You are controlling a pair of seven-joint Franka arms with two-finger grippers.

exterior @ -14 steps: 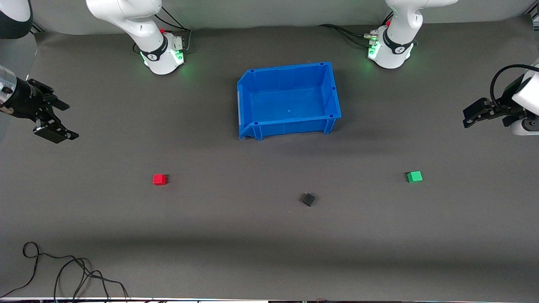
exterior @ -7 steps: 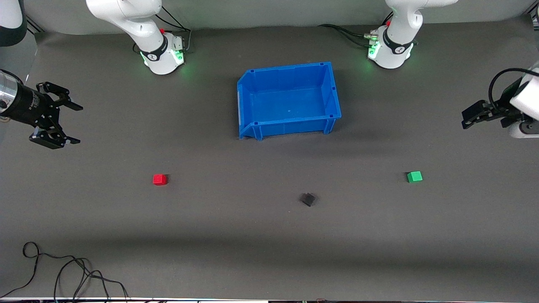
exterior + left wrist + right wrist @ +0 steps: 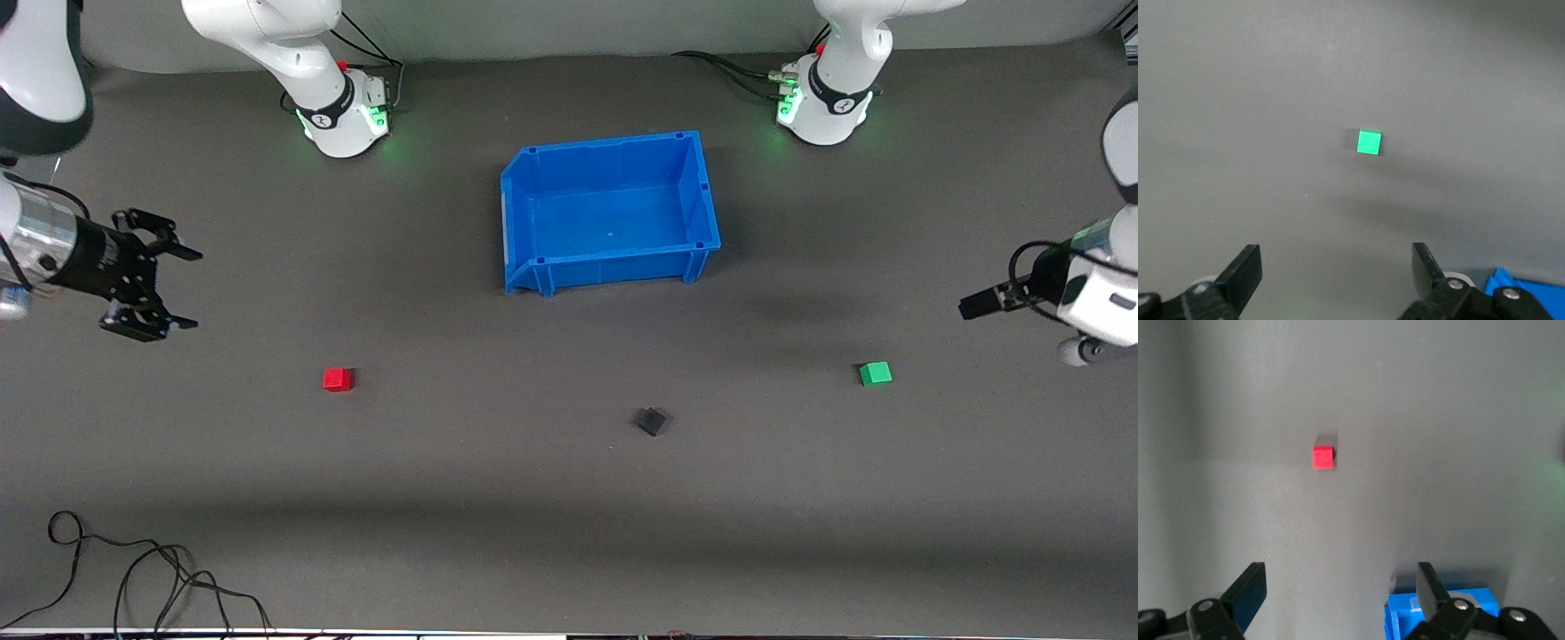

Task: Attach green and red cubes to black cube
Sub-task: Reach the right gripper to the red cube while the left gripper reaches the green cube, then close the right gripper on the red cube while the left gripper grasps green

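Left gripper [image 3: 1335, 267]: fingers [image 3: 1245, 267] spread wide, nothing between them, hanging over bare counter [image 3: 533, 498] at the left arm's end. Right gripper [image 3: 173, 289]: fingers [image 3: 1248, 587] also apart and empty, over the counter at the right arm's end.

We see the green cube [image 3: 875, 373] flat on the counter, at about 8 o'clock from the left gripper in the front view and well apart from it. The red cube [image 3: 337, 380] sits at about 4 o'clock from the right gripper, also well apart. The black cube [image 3: 651, 420] lies between the two, nearer the front camera than both, turned slightly, touching neither. The blue bin [image 3: 609, 209] stands empty at about 12 o'clock from the black cube.

We judge the cubes rigid and very light, with flat faces. They should be easy to pinch but easy to nudge or tip if one finger lands first. We'd take each by two opposite side faces, centred, fingers squared to the faces. The face meant to meet the black cube should be left free. The black cube will likely slide when pushed, so contact should be gentle.
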